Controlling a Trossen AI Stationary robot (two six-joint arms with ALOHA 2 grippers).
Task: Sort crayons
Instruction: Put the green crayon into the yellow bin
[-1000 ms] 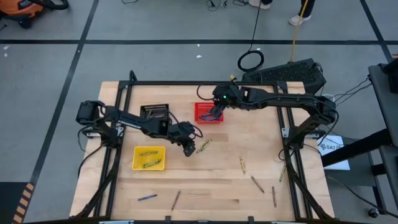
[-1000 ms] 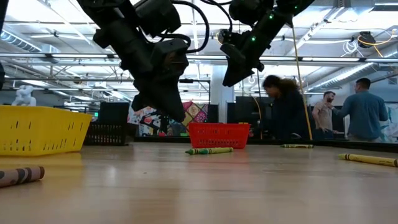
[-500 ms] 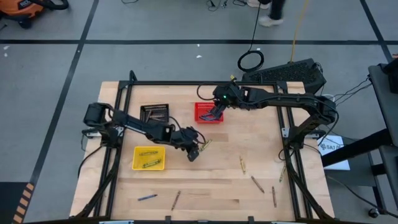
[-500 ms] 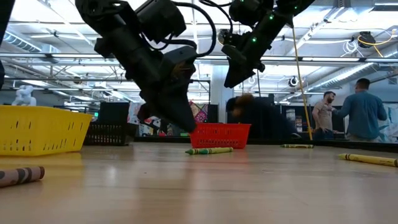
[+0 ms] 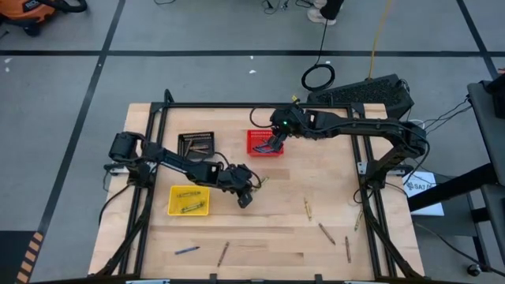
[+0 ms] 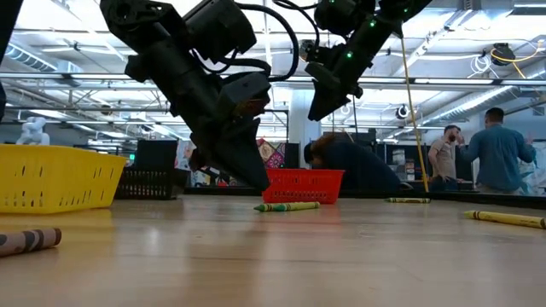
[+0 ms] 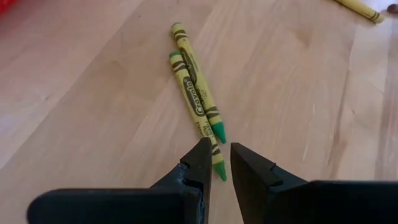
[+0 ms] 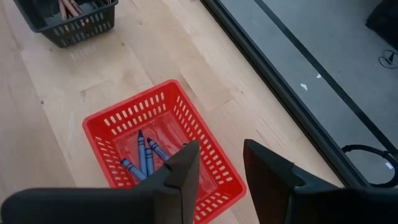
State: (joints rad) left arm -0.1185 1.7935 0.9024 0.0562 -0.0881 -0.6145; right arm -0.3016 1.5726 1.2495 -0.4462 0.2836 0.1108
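Since a second ago, the left tool (image 5: 246, 195) has been carried rightward and lowered toward the pair of yellow-green crayons (image 5: 257, 184) near the middle of the high view, while the right tool (image 5: 268, 147) has been kept where it was, above the red basket (image 5: 254, 136) in the upper middle of that frame. In the left wrist view the left tool (image 7: 216, 157) is seen with its fingers (image 7: 200, 163) parted by a narrow gap and nothing held, their tips set just over the near end of the two yellow-green crayons (image 7: 198, 102), which lie touching side by side on the desk (image 7: 93, 124). The right tool (image 8: 219, 167) is seen open and empty in its wrist view, with blue crayons (image 8: 142, 158) lying in the red basket (image 8: 186, 115) below it. A yellow basket (image 5: 177, 192) at the left of the high view is seen to hold more yellow-green crayons (image 5: 188, 202), and a black basket (image 5: 185, 138) is set above it. Loose crayons are left scattered on the desk (image 5: 331, 170): a blue crayon (image 5: 187, 250) and a brown crayon (image 5: 223, 252) at the lower left, and several more crayons (image 5: 308, 208) at the lower right. In the low view, people (image 6: 490, 159) are seen in the room behind the desk.
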